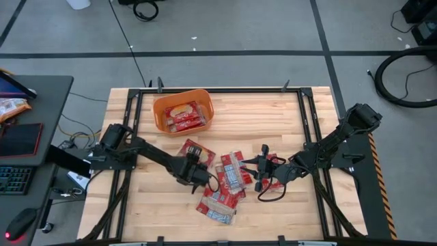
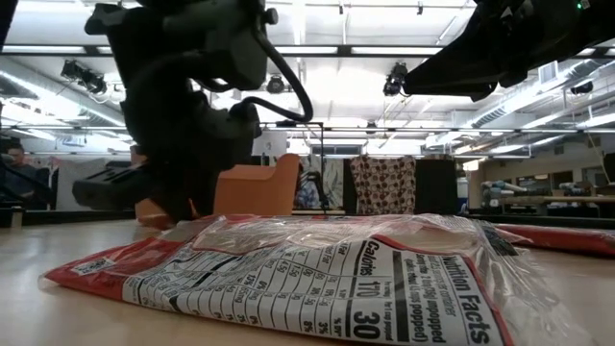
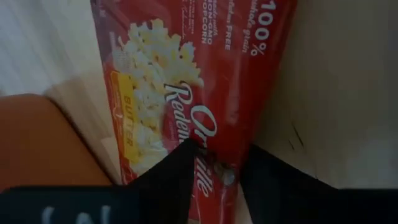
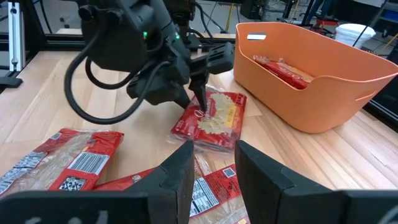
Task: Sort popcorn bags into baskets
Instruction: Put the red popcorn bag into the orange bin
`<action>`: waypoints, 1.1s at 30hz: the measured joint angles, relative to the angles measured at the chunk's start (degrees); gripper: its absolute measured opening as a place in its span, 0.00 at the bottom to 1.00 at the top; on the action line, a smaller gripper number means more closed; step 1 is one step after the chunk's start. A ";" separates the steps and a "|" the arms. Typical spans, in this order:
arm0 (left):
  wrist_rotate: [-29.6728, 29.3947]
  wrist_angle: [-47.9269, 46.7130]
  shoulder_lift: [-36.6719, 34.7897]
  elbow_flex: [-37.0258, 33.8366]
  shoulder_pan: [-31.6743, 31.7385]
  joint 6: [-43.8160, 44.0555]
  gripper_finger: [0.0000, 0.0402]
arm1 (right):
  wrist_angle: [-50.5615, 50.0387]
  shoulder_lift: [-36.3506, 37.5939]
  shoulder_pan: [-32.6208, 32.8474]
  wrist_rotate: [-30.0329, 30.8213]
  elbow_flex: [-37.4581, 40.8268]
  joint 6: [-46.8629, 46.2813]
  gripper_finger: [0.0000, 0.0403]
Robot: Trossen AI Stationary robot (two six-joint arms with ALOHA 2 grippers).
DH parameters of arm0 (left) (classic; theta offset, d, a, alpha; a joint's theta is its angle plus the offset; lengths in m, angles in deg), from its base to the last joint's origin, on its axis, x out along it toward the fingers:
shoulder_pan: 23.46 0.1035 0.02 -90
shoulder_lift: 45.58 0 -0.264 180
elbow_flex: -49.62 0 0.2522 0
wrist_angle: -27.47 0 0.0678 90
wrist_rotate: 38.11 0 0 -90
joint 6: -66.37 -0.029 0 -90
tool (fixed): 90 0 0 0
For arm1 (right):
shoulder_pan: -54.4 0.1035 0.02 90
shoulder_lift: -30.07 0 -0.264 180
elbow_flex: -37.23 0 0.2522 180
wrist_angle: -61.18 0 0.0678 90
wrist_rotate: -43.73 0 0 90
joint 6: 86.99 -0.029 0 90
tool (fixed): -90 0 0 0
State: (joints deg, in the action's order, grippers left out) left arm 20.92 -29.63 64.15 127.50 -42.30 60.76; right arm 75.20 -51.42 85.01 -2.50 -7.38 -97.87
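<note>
Tub (image 1: 161, 111) holds perhaps two popcorn bags (image 1: 186, 116), lying flat.

Black arms (image 1: 153, 156) with looping cables, apparently one green light.

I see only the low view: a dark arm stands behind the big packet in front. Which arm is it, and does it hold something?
Observer: It is the left arm. The left gripper is closing on the end of one popcorn bag, which lies near the middle of the table.
Operator: Is the orange tub empty? I see only its wall.
Observer: No. The orange tub already holds red packets.
Operator: And the right gripper?
Observer: The right gripper is open and holds nothing. It is above the loose packets, facing the left gripper.
</note>
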 joint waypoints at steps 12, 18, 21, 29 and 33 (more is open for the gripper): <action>2.24 -4.47 0.00 2.87 0.16 0.71 0.04 | -0.01 0.00 0.00 0.00 0.00 0.09 0.30; 1.72 -17.24 0.02 12.48 0.10 2.87 0.05 | -0.01 0.00 0.00 0.00 0.00 0.09 0.30; 0.88 -22.63 -0.42 18.34 0.14 3.80 0.05 | -0.01 0.00 0.00 0.00 0.00 0.09 0.30; -7.52 -36.65 -4.16 29.98 4.14 11.45 0.05 | 0.19 0.02 0.00 -0.02 -0.04 0.09 0.30; -9.65 -39.91 -5.42 30.12 9.08 14.79 0.05 | 0.19 0.02 0.00 0.00 -0.04 0.17 0.30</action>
State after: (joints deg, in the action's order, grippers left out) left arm 11.27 -69.54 58.73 157.62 -33.22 75.55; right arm 75.39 -51.40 85.01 -2.50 -7.42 -97.69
